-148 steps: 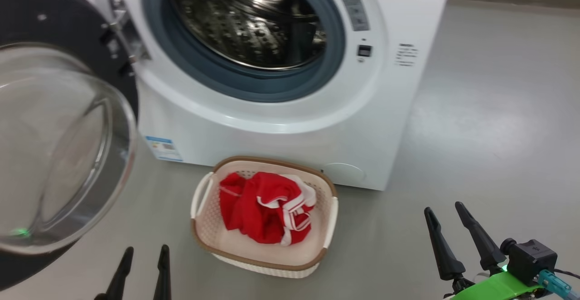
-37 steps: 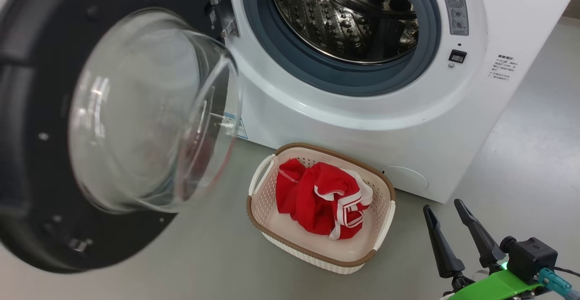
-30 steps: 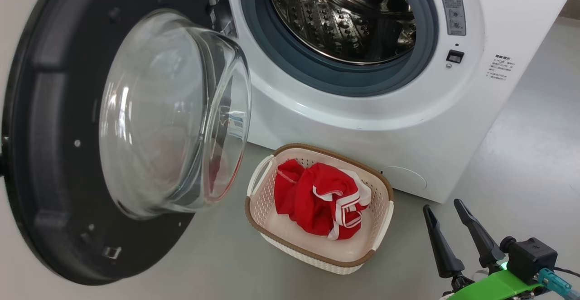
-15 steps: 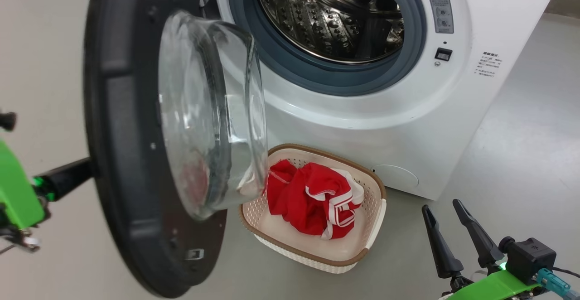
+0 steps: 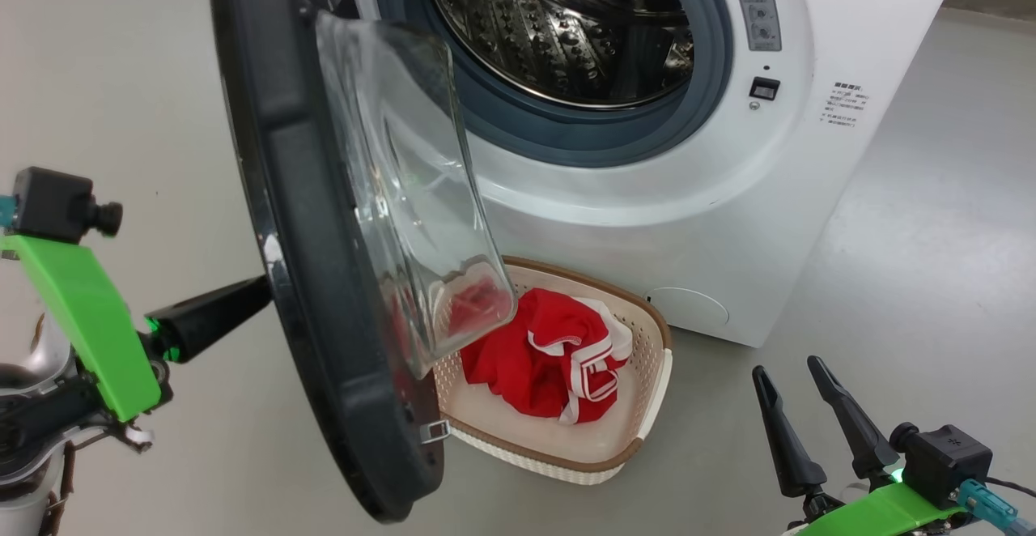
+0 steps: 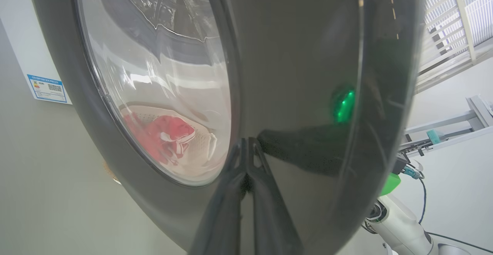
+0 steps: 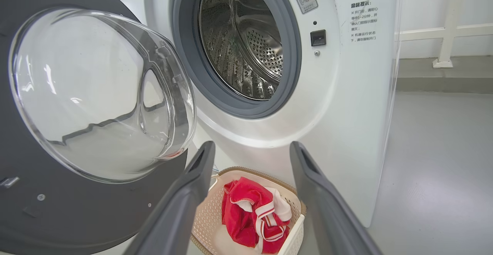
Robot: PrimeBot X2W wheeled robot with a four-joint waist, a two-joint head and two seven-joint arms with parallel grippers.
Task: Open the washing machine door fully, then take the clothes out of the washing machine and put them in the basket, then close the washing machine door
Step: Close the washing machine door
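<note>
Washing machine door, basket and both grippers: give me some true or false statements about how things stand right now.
1. The red clothes lie in the basket. True.
2. The washing machine door is latched shut. False: it stands partly open.
3. The left gripper is shut, tips against the door's outer face. True.
4. The right gripper holds a garment. False: it is open and empty, above the floor.
5. Red fabric hangs out of the drum. False: the visible part of the drum is bare steel.
</note>
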